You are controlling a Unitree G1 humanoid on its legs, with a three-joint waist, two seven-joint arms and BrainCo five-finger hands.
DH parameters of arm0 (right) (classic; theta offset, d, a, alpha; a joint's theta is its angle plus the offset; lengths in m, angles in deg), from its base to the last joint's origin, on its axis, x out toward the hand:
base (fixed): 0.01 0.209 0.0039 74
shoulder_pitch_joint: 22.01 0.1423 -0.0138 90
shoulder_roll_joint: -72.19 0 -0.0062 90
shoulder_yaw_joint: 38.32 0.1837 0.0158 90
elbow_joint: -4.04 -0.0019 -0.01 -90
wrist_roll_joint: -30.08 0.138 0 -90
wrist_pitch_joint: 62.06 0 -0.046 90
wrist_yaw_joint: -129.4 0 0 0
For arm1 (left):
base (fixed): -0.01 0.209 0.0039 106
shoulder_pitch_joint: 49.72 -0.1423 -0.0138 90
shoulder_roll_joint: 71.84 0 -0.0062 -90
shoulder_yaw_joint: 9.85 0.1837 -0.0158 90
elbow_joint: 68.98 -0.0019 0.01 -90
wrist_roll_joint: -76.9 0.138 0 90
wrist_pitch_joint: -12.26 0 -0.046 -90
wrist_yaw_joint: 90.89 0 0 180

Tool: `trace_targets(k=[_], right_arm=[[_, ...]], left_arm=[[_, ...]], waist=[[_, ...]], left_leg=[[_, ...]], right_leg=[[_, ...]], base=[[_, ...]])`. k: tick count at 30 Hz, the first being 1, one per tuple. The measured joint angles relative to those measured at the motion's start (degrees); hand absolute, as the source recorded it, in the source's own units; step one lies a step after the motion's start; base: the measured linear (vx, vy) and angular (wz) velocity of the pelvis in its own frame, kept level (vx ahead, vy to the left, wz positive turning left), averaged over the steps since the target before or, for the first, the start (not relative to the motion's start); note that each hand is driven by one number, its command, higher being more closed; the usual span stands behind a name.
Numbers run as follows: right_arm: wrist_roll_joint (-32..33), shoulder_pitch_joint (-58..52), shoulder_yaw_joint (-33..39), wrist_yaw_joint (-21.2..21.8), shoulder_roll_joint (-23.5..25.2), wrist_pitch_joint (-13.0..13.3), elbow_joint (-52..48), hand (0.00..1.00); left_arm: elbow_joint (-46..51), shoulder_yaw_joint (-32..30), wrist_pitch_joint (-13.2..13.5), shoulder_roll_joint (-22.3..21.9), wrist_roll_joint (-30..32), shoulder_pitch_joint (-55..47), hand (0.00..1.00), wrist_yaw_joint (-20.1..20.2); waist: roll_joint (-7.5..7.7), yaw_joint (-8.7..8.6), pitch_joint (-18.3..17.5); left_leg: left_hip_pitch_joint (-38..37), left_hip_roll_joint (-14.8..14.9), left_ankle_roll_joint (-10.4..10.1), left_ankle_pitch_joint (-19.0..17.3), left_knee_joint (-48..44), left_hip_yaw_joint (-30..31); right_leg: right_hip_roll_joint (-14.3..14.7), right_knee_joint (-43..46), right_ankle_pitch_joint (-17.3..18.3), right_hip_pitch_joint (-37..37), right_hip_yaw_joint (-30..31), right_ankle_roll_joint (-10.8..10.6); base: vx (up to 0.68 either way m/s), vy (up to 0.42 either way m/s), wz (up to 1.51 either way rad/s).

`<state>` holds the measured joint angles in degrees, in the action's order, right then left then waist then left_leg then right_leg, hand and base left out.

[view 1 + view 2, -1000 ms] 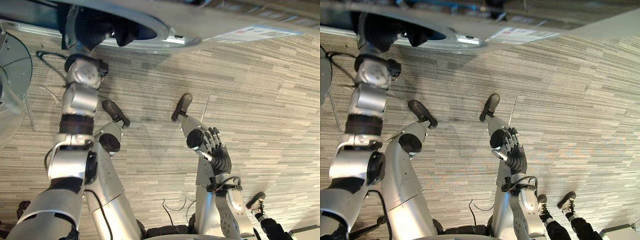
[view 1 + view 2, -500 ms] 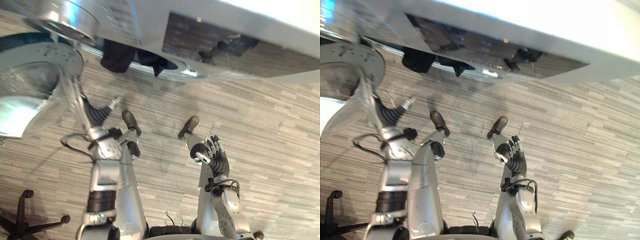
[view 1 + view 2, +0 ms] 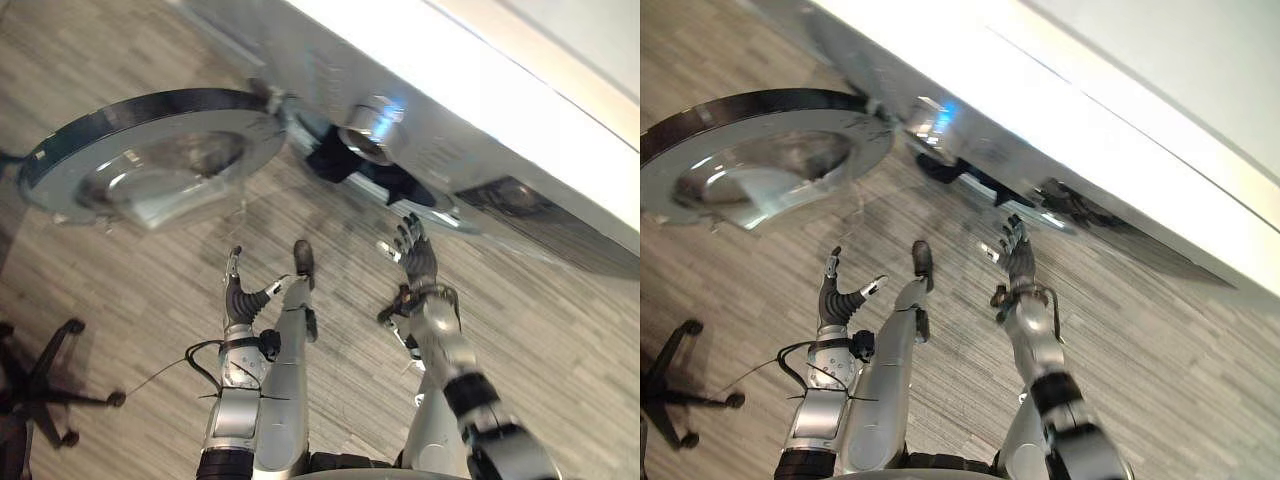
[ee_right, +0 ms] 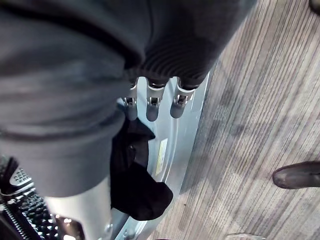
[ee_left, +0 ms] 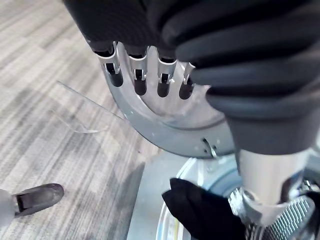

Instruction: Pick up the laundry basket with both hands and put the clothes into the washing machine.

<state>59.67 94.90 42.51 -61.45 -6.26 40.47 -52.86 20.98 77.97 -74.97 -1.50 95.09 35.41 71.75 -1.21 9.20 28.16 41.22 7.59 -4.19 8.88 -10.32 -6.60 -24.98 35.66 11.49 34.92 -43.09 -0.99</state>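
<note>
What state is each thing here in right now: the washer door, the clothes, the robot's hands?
Washing machine door: swung wide open.
Dark clothes: hanging out over the drum rim, not fully inside.
Left hand: open, fingers straight, holding nothing.
Right hand: open, holding nothing, raised toward the clothes.

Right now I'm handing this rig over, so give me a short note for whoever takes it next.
Left hand: open and empty, pointing toward the open door.
Right hand: open and empty, raised close to the clothes.
Dark clothes hang from the mouth of the washing machine, partly outside.
Done: clothes are at the machine.
Left to do: probably push the hanging part fully in.
</note>
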Motion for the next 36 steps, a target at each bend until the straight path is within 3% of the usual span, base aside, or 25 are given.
trace_targets(k=[2,7,14,16,20,23,29,36], right_arm=[[4.3,8.3,0.3,-0.7,-0.3,-0.6,8.2,0.00],[11.5,16.1,0.1,-1.8,0.8,-2.3,19.5,0.00],[20.4,18.6,0.4,-4.6,4.0,-2.5,27.3,0.00],[22.2,19.5,4.4,-5.7,3.1,-1.5,27.4,0.00],[23.0,20.9,10.1,-7.4,-1.8,-1.1,27.3,0.00],[26.1,21.3,16.0,-8.2,-6.6,0.9,26.9,0.00],[31.8,24.5,22.6,-9.3,-12.0,2.5,26.8,0.00],[36.9,29.9,20.7,-10.3,-15.7,2.5,27.3,0.00]], left_arm=[[0.2,-0.1,0.0,0.0,-2.3,-0.7,0.00,0.8],[0.7,1.3,0.0,-0.2,-4.0,-0.7,0.00,1.2],[1.5,4.9,0.0,-0.2,-6.2,-0.1,0.00,1.2],[1.7,6.3,-0.1,-0.1,-7.8,0.5,0.00,1.1],[3.1,6.9,-0.1,0.0,-9.2,0.6,0.00,1.1],[3.3,7.0,-0.1,0.0,-11.1,0.6,0.00,1.1],[4.6,7.1,0.0,0.0,-13.5,0.5,0.00,0.8],[5.2,7.8,0.3,0.1,-15.4,0.6,0.00,-0.3]], waist=[[-0.78,2.01,-0.4],[-0.90,5.58,-0.5],[-1.28,7.75,-0.4],[-1.54,9.07,-0.2],[-2.33,9.00,-0.2],[-2.34,9.09,-0.2],[-2.36,9.61,-0.3],[-2.54,10.03,-0.4]], left_leg=[[1.4,-1.6,-0.4,0.8,0.3,3.4],[5.1,-3.9,-1.4,2.6,0.3,9.9],[10.2,-6.6,-3.2,3.8,0.2,17.8],[12.4,-7.4,-4.0,4.4,0.0,20.0],[16.4,-10.3,-4.0,4.4,-2.8,23.5],[18.6,-12.6,-4.0,4.3,-3.7,24.7],[21.5,-13.7,-3.9,4.1,-3.8,24.4],[24.3,-13.2,-3.2,5.0,-5.2,23.6]], right_leg=[[-2.0,2.8,2.3,-1.0,-3.5,-0.2],[-4.7,7.3,6.1,-2.5,-10.1,-0.4],[-6.3,11.8,10.9,-4.1,-18.4,-0.7],[-7.2,14.2,12.8,-3.6,-20.6,-0.6],[-9.8,19.1,15.8,-3.9,-24.1,-0.9],[-11.8,21.5,17.0,-3.3,-24.6,-1.5],[-13.1,22.3,17.2,0.5,-22.7,-1.9],[-13.1,22.4,17.2,3.8,-21.0,-1.8]], base=[[0.04,-0.112,0.83],[0.04,-0.139,0.77],[0.03,-0.102,0.57],[0.01,-0.072,0.52],[0.01,-0.057,0.63],[0.03,-0.009,0.48],[0.02,0.030,0.10],[0.04,0.002,-0.06]])
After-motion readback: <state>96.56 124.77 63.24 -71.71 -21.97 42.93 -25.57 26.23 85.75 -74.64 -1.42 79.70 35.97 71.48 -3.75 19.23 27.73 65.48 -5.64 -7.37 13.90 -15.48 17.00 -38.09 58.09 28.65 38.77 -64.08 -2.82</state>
